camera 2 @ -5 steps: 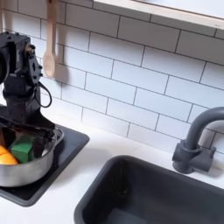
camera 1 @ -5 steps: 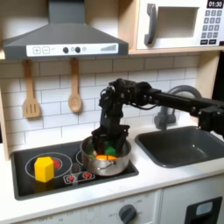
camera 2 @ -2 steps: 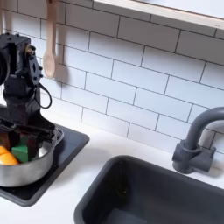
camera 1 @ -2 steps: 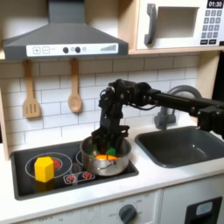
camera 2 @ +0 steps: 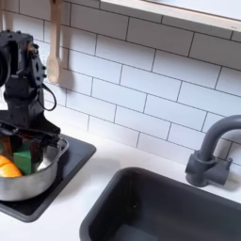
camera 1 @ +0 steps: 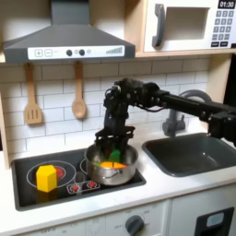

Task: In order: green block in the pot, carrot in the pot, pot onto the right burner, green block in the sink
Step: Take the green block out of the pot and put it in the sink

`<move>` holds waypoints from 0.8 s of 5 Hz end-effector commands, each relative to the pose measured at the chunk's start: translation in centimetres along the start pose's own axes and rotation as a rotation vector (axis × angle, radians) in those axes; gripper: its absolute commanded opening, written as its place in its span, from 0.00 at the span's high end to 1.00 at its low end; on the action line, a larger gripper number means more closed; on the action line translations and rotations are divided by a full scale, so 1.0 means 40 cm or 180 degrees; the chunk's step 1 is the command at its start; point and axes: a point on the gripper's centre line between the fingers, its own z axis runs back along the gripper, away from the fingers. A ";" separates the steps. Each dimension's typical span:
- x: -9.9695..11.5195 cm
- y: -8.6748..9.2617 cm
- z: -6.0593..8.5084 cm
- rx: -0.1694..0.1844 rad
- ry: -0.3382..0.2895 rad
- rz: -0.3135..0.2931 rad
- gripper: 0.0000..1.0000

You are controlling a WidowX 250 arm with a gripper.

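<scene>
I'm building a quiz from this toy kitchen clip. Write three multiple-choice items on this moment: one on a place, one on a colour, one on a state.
1. Where does the carrot lie?
A. In the sink
B. In the pot
C. On the counter

2. What colour is the larger block on the cooktop's other burner?
A. Yellow
B. Blue
C. White

3. What is the pincer doing?
A. Hanging open over the sink
B. Resting shut on the faucet
C. Shut on the green block, above the pot's floor

Answers:
1 B: the carrot shows orange inside the pot, while the sink holds nothing.
2 A: the yellow block stands at the first exterior view's left.
3 C: the pincer clamps the green block between its fingers over the pot, in both exterior views.
</scene>
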 end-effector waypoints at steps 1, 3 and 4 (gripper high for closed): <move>0.016 -0.036 0.051 -0.0036 -0.0114 -0.0097 1.00; 0.010 -0.075 0.128 -0.0080 -0.0321 -0.0227 1.00; 0.007 -0.110 0.150 -0.0144 -0.0363 -0.0322 1.00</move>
